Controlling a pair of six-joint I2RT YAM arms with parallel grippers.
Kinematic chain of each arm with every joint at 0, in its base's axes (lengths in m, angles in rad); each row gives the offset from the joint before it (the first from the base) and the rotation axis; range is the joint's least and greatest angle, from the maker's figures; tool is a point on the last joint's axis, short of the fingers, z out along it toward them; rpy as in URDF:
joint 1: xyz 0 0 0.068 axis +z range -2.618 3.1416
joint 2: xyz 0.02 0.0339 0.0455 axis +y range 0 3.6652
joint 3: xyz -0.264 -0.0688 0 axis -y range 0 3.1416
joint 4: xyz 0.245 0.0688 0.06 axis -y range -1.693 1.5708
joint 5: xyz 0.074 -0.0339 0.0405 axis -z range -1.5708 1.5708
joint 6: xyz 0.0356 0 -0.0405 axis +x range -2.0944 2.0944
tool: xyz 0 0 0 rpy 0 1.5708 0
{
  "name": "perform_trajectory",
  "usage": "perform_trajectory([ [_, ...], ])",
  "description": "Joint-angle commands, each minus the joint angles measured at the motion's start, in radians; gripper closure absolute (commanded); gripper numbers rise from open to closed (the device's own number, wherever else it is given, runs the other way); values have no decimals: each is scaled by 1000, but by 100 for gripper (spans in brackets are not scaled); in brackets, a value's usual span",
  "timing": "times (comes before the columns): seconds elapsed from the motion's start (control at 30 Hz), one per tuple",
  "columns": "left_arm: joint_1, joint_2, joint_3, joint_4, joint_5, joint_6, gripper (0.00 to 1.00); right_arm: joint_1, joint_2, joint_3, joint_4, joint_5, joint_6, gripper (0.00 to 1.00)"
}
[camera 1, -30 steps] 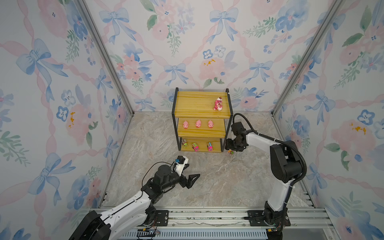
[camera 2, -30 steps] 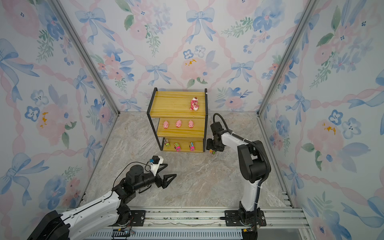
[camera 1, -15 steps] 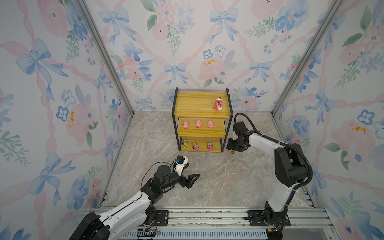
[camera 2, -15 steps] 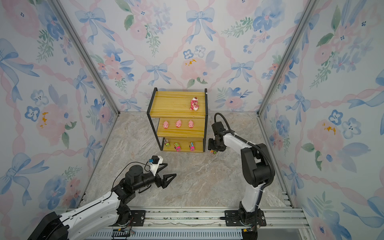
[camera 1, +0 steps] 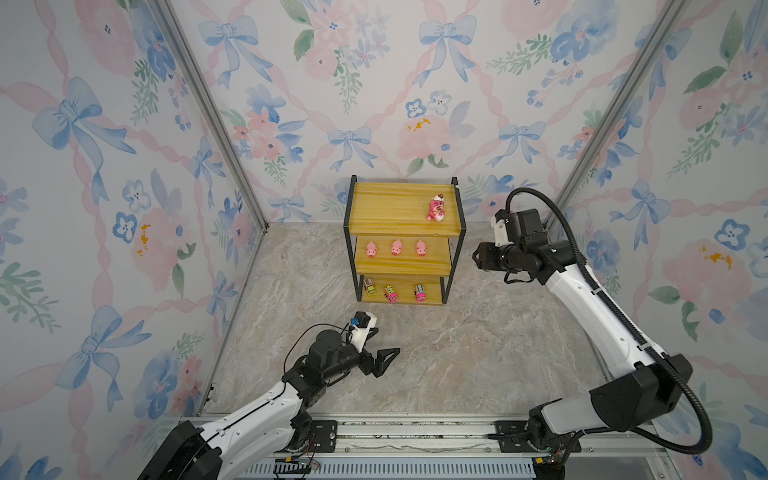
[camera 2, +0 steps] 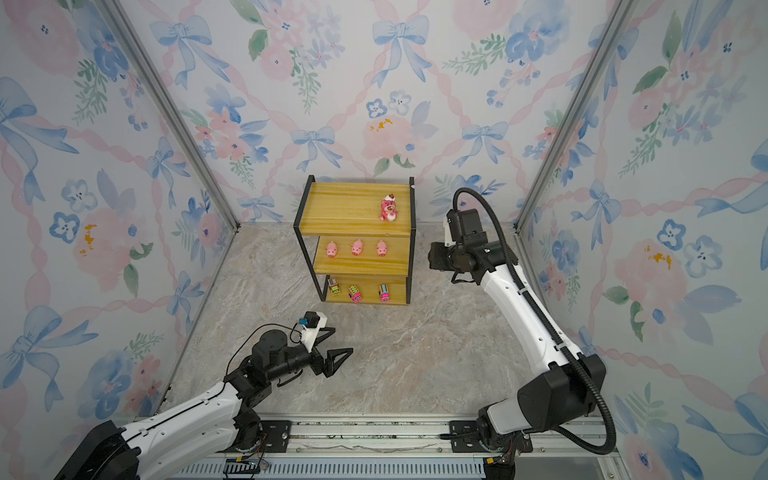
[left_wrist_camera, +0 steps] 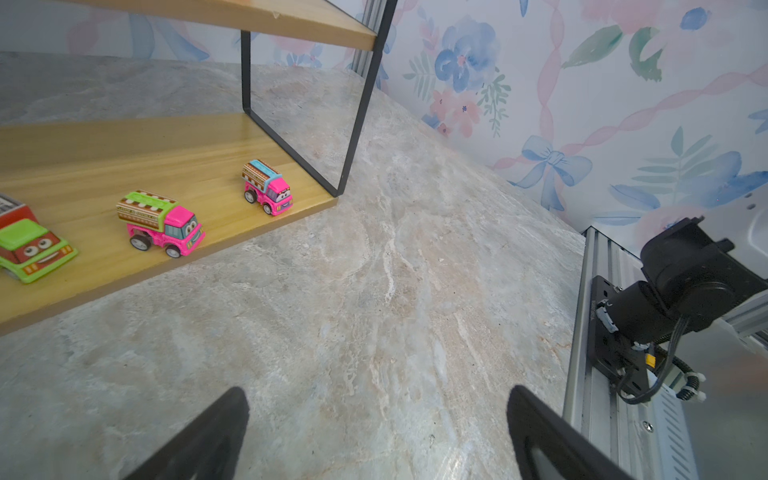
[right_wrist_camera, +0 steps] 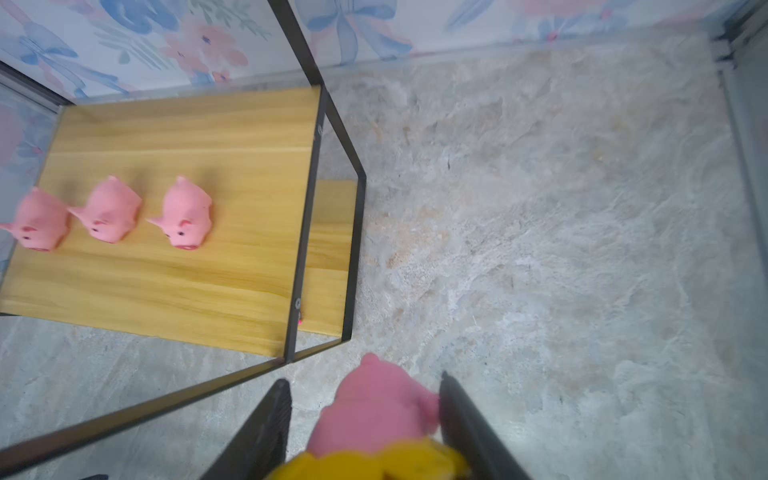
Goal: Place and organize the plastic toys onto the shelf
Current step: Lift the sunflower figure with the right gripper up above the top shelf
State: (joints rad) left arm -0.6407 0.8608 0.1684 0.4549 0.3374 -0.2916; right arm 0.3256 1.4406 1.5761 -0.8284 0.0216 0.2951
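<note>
The right gripper (right_wrist_camera: 363, 380) is clamping its fingers (right_wrist_camera: 266, 419) on the sunflower bear (right_wrist_camera: 374, 411), just right of the shelf (camera 1: 390, 199) at its middle tier. Blurred in the wrist view, the toy is seeming light, stiff and slick, so holding across its body is suiting it. The left gripper (left_wrist_camera: 376, 390) is hovering spread and empty over the worktop (left_wrist_camera: 374, 270). The shelf is carrying another bear (camera 1: 436, 209) on top, three pigs (camera 1: 396, 247) midway and three vehicles (camera 1: 390, 293) below.

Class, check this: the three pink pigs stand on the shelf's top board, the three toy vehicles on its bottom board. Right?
No. The pink pigs stand on the middle board of the shelf, not its top one; both top views show it. The toy vehicles are on the bottom board, as stated.
</note>
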Motion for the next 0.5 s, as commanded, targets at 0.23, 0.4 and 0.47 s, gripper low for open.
perform_trajectory([
  [0.23,6,-10,5,-5,5,-1,2,112,-60,382,-205,92,-45,64],
  [0.4,6,-22,-1,-5,6,0,2,207,-18,501,-193,89,-46,65],
  [0.47,6,-23,-4,-4,6,1,2,253,13,536,-168,76,-52,65],
])
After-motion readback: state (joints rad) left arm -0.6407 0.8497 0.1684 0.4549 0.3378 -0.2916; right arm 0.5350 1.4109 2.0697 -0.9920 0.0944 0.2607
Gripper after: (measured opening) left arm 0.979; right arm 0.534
